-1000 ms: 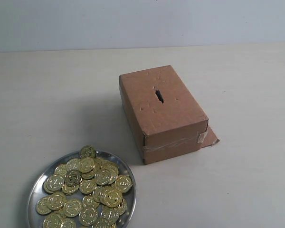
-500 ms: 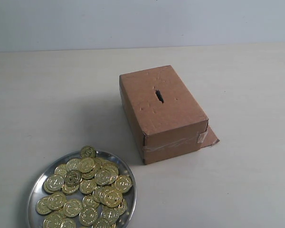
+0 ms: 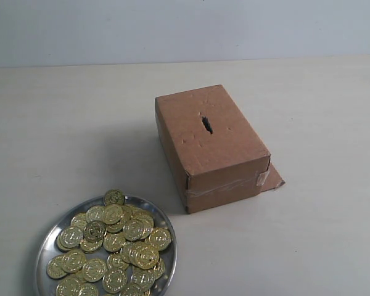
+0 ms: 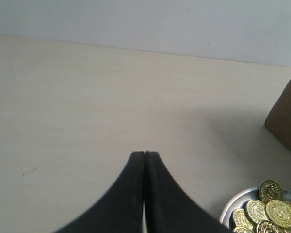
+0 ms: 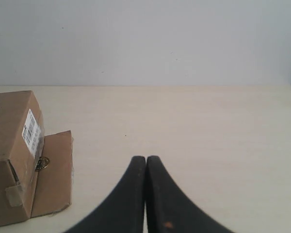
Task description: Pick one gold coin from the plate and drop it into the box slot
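Coins [image 3: 114, 245] lie heaped in the plate [image 3: 44, 251] on the desk [image 3: 80, 135]. The box [image 3: 219, 154] stands near it, with the slot [image 3: 206, 123] on top.

From the left wrist, the left jaws are closed tight and empty, near the plate.

From the right wrist, the right jaws are closed tight and empty, near the box.

Round shiny silver metal plate [image 3: 45, 245], at 7 o'clock in the exterior view, carries bright gold embossed coins [image 3: 114, 243]. Brown rectangular cardboard box [image 3: 225, 151]: dark slot [image 3: 206, 124] in the top face, white black-barred label [image 5: 32, 130] on one side. Pale cream table [image 3: 61, 135]; light grey wall [image 3: 185, 28]; left gripper [image 4: 144, 155] and right gripper [image 5: 146, 158] black.
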